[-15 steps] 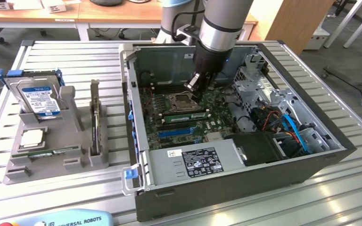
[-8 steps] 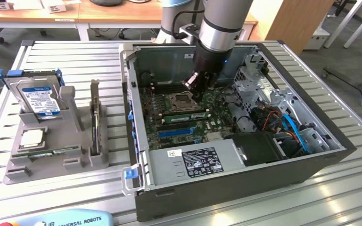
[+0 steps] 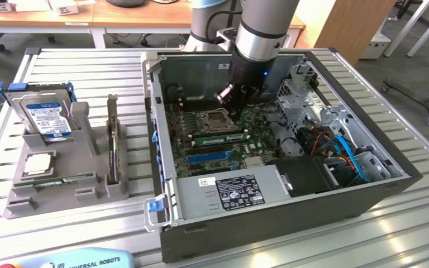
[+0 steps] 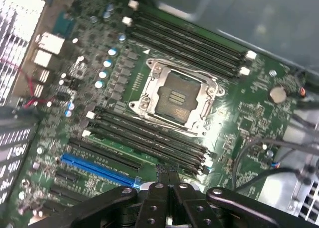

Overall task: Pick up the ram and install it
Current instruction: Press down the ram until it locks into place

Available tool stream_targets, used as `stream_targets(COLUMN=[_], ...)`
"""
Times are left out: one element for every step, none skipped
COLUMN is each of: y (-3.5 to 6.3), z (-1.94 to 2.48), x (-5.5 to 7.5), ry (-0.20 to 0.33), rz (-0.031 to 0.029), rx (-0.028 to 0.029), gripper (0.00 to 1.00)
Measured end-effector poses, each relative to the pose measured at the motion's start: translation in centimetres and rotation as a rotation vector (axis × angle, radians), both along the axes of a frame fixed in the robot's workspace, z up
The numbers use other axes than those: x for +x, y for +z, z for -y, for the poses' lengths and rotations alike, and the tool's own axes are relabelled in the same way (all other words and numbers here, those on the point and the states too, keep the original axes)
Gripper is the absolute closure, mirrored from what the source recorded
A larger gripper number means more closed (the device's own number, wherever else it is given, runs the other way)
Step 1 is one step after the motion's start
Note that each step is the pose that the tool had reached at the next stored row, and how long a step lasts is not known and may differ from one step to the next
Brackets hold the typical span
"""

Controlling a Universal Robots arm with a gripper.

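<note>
- Slatted metal tabletop (image 3: 73, 234) is carrying everything we are watching in the exterior view: an open black computer case (image 3: 289, 218) towards that view's right and a grey plastic parts holder (image 3: 65, 190) towards its left.
- We are seeing a silver hard drive with a blue-white label (image 3: 45, 117) standing in the holder, a square silver processor chip (image 3: 37, 162) lying below it, and a long, thin green memory stick with a white label, the ram (image 3: 58, 181), lying flat in the holder's front slot, well apart from the arm.
- We are finding the black gripper (image 3: 233, 100) hanging inside the case over the green motherboard (image 3: 222, 148), just above the empty processor socket (image 3: 216, 119).
- Turning to the wrist view, we are looking past the gripper (image 4: 168, 174), its jaws clenched together on nothing, at the socket (image 4: 175, 99) and the black memory slots (image 4: 149, 138) just beside the fingertips.
- We are judging the main risk to be the clenched tips grazing the slot latches or the socket's bare contacts, since they are sitting so near the board.
</note>
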State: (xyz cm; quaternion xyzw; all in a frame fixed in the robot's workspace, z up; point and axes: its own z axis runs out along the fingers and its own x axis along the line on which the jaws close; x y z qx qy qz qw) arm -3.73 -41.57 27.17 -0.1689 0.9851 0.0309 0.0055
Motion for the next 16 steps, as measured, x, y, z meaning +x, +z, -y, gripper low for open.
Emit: stream_targets(y=[0.00, -0.01, -0.01, -0.01, -0.01, -0.02, -0.02, -0.02, -0.02, -0.03, -0.03, -0.03, -0.03, -0.03, -0.04, -0.04], z=[0.00, 0.00, 0.00, 0.00, 0.00, 0.00, 0.00, 0.00, 0.00, 0.00, 0.00, 0.00, 0.00, 0.01, 0.00, 0.00], x=[0.00, 0.00, 0.00, 0.00, 0.00, 0.00, 0.00, 0.00, 0.00, 0.00, 0.00, 0.00, 0.00, 0.00, 0.00, 0.00], ry=[-0.018, -0.037, -0.055, -0.073, -0.091, -0.108, -0.125, -0.143, -0.161, -0.179, -0.195, -0.213, -0.230, -0.247, -0.264, -0.279], rz=[0.0000, 0.0000, 0.0000, 0.0000, 0.0000, 0.0000, 0.0000, 0.0000, 0.0000, 0.0000, 0.0000, -0.0001, -0.0001, -0.0001, 0.0000, 0.0000], rx=[0.0000, 0.0001, 0.0000, 0.0000, 0.0000, 0.0000, 0.0001, 0.0001, 0.0000, 0.0000, 0.0000, -0.0001, -0.0001, -0.0001, 0.0000, 0.0000], gripper=[0.90, 0.90, 0.90, 0.90, 0.90, 0.90, 0.90, 0.90, 0.90, 0.90, 0.90, 0.90, 0.90, 0.90, 0.90, 0.90])
